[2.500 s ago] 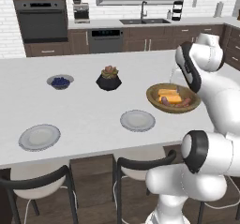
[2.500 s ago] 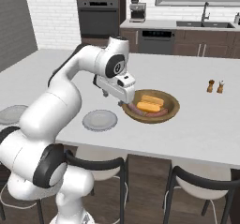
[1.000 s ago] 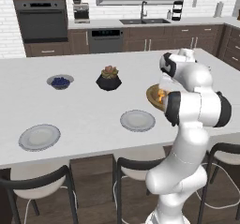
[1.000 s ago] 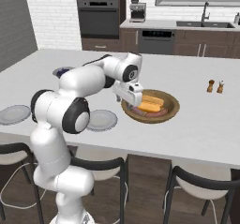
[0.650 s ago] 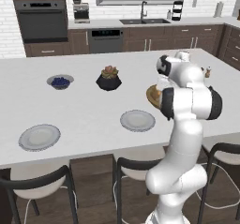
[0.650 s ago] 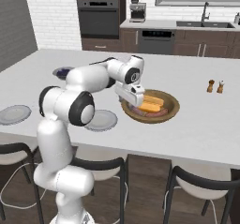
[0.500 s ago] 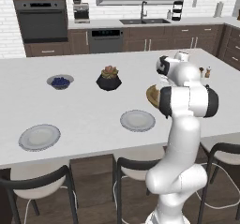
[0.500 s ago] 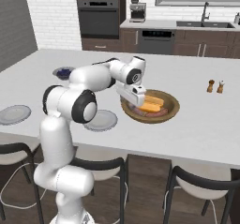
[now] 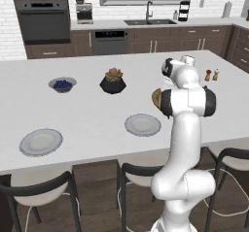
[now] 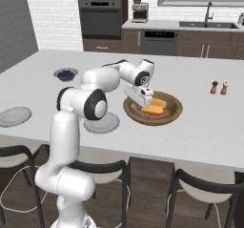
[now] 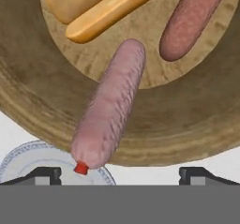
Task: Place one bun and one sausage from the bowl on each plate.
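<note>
**Supervisor:** Where do we stand on the plates?

**Me:** Nothing is served yet, as far as I can see; in the left base view the near plate [image 9: 143,124] sits bare on the counter [image 9: 92,107], just left of my arm, and the other plate [image 9: 41,142] lies well apart at the far left near the counter's front edge, also bare; so both buns and both sausages are left to place.

**Supervisor:** And the bowl?

**Me:** The bowl [image 10: 174,108] sits on the counter right of the near plate, with the food in it; in the hand view I look straight down into it; two buns [image 11: 101,5] lie side by side at the top, one sausage [image 11: 110,108] leans up the bowl's sloping wall right in front of me, and a second, redder sausage [image 11: 190,24] lies to its right on the bowl's floor.

**Supervisor:** What is the claw doing?

**Me:** My claw [image 10: 144,97] hangs over the left side of the bowl, jaws spread wide and holding nothing; the leaning sausage lies between the two fingertips [image 11: 47,174] in the hand view, though I cannot tell how high above it I am.

**Supervisor:** So which step is this?

**Me:** I judge it the first pick, lined up on that sausage; four items remain to carry, two to each plate; the far-left plate looks a long reach.
</note>
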